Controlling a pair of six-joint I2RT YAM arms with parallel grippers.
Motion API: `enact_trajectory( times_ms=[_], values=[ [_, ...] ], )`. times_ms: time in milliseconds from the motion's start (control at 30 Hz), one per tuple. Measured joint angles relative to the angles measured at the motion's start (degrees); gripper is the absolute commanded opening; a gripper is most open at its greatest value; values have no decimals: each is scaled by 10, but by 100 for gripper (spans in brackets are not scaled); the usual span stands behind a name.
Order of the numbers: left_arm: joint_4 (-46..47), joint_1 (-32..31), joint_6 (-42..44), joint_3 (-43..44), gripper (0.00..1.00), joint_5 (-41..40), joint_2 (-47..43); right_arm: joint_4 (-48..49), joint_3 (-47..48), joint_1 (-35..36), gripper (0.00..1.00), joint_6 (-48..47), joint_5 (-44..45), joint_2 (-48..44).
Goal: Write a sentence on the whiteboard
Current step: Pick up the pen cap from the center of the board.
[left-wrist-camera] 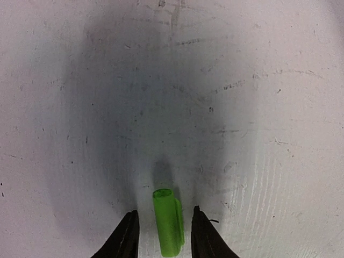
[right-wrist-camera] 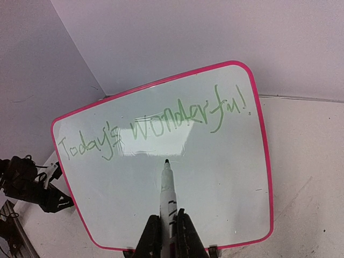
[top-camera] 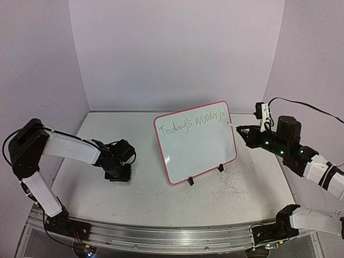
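Though near whiteboard (top-camera: 200, 155) rim, sentence (top-camera: 194, 123) inside.

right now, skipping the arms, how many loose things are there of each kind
whiteboard: 1
marker: 1
green cap: 1
total: 3

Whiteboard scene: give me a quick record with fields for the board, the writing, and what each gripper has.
board: whiteboard, pink rim, propped at a tilt on black feet on the table
writing: green sentence, "Today's wonderful!", slanting up to the right
right gripper: shut on marker, tip pointing at the board below the words; contact unclear
left gripper: open, low over the table, green cap between the jaws with a gap on either side
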Motion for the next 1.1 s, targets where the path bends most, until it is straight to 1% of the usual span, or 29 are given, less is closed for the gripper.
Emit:
enact_trajectory(
  times_ms=[67, 133, 400, 533, 700, 833, 967, 1100],
  values=[
    [-4, -5, 1, 8, 31, -7, 7, 1, -1, 0, 0, 0, 0, 0],
    [-6, -11, 0, 9, 28, -17, 10, 2, -2, 0, 0, 0, 0, 0],
    [-10, -21, -4, 9, 6, -41, 15, 12, -5, 0, 0, 4, 0, 0],
    [0, -27, -13, 9, 0, -47, 16, 16, -5, 0, 0, 5, -1, 0],
    [2, -37, -17, 7, 0, -49, 13, 22, -5, 2, 0, 5, -3, 0],
    [-7, -45, -15, -5, 0, -47, -11, 21, -5, 2, 0, 4, -6, 0],
    [-22, -52, 2, -11, 0, -55, -72, 10, -5, 4, 0, 2, -11, 3],
    [-36, -53, 54, -6, 0, -81, -180, -19, -4, 9, 0, -7, -21, 13]
  ],
)
